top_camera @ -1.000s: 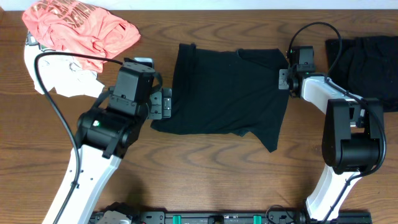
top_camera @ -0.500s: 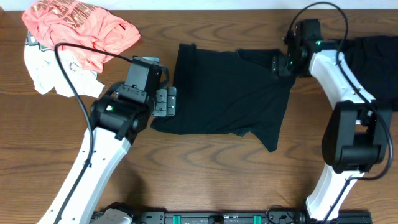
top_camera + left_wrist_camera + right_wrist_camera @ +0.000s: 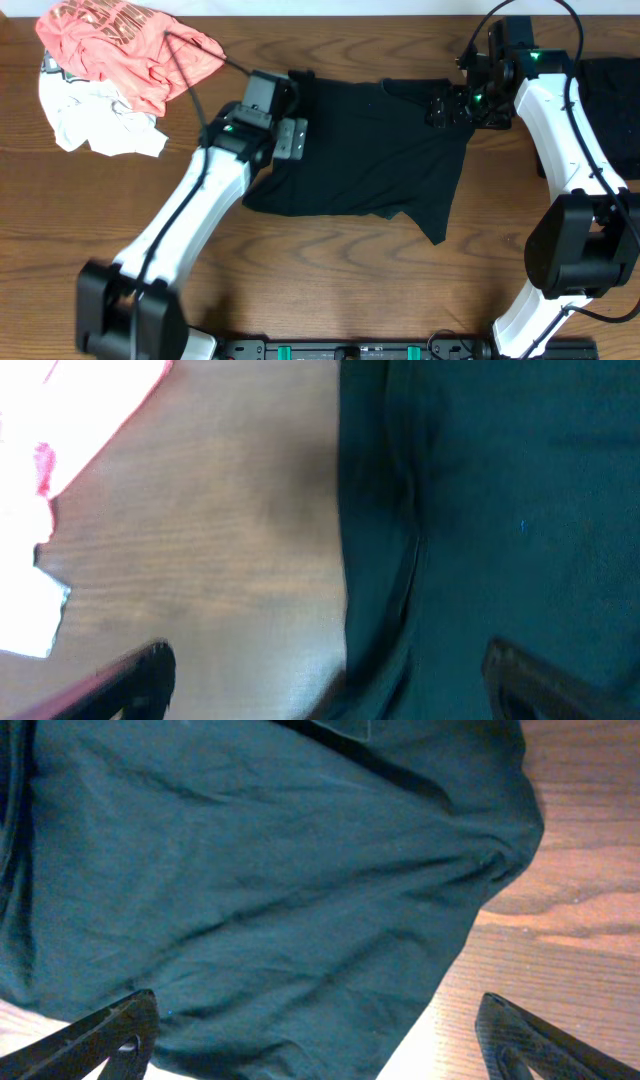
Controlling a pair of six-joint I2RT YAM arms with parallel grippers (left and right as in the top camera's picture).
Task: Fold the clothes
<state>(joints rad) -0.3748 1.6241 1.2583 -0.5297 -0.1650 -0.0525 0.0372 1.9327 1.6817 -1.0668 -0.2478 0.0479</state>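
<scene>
A brown wood-grain table (image 3: 330, 290) fills the view. A plain matte black shirt-sized garment (image 3: 370, 150) lies spread flat at its middle. A crumpled coral-pink printed shirt (image 3: 130, 45) overlaps a white garment (image 3: 90, 125) at the far left, and 1 more black garment (image 3: 620, 110) lies at the right edge. Both claws gape wide, holding nothing: the left gripper (image 3: 293, 138) is over the spread shirt's left edge, the right gripper (image 3: 445, 105) over its upper right corner.

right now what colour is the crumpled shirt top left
The crumpled shirt is coral pink, clearest overhead.
</scene>
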